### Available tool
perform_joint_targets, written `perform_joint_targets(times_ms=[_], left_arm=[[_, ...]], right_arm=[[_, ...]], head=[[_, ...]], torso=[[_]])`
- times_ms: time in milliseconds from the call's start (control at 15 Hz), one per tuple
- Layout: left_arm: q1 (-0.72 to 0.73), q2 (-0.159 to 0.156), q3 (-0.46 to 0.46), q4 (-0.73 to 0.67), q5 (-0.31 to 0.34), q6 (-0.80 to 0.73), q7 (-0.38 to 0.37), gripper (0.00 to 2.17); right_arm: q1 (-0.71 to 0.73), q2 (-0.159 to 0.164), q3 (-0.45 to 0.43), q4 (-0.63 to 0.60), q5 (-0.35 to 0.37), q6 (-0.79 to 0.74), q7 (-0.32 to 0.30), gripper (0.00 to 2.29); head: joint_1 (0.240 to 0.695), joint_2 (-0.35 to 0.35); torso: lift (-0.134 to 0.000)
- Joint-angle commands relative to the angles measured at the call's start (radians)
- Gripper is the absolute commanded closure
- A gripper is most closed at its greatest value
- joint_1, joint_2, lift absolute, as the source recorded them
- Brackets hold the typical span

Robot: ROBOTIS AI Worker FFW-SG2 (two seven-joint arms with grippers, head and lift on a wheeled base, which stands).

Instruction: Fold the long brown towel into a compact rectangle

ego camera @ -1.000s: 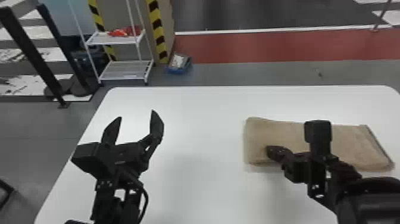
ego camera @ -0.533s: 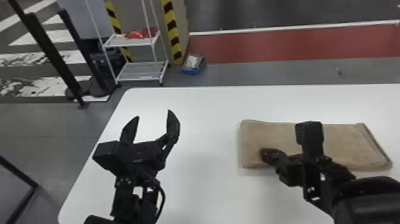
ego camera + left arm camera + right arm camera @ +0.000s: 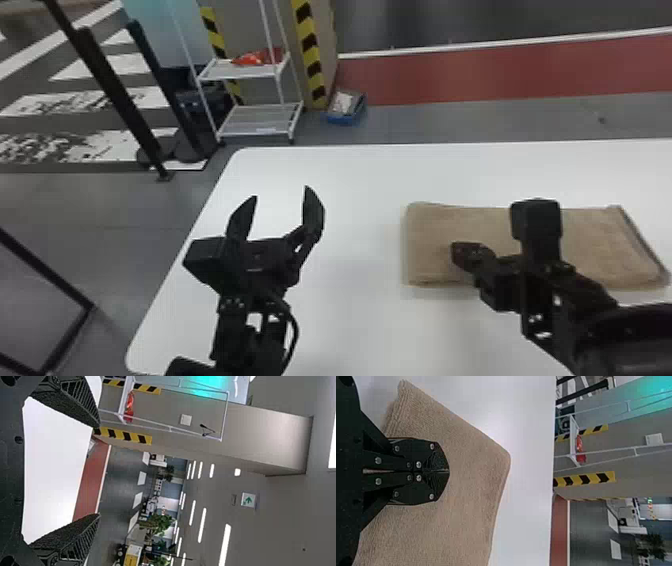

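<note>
The towel [image 3: 430,240] is laid flat on the table [image 3: 360,200], well apart from the left edge. It is seen as a long, layered strip, with its long sides set roughly along the far edge of the table. Its left end is rounded over, and its right end is slanted and bordered by a darker line.

The right gripper [image 3: 456,250] is held low over the towel, toward the strip's left end and nearer its near long side. In the right wrist view, the two fingers of the right gripper [image 3: 449,471] are pressed together, with the towel spread below them and a corner of it shown beyond their tips. Whether the cloth is touched by the tips cannot be told.

The left gripper [image 3: 281,192] is held above the table, near its left edge, with its tips directed toward the far edge. Its two fingers are set wide apart, and table surface is seen between them in the left wrist view.

Beyond the rounded far left corner of the table, a white rack [image 3: 245,72] is placed on the floor, with a red item [image 3: 257,57] carried on its upper shelf. A blue box [image 3: 342,120] is set beside a striped pillar [image 3: 310,50]. Black posts [image 3: 121,102] are seen farther left, and a red band [image 3: 450,75] is marked on the floor past the far edge.
</note>
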Motion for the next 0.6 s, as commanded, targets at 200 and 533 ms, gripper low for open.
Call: perform_joint_targets(times_ms=[200, 533], left_arm=[[-0.024, -0.003, -0.095, 0.018, -0.047, 0.000, 0.000, 0.09], [-0.168, -0.014, -0.287, 0.170, -0.108, 0.006, 0.019, 0.09]], right_arm=[[0.074, -0.028, -0.227, -0.176, -0.061, 0.026, 0.043, 0.48], [0.100, -0.073, -0.470, -0.176, -0.131, 0.038, 0.083, 0.05]], head=[[0.695, 0.147], [0.695, -0.070]], torso=[[-0.121], [-0.121]])
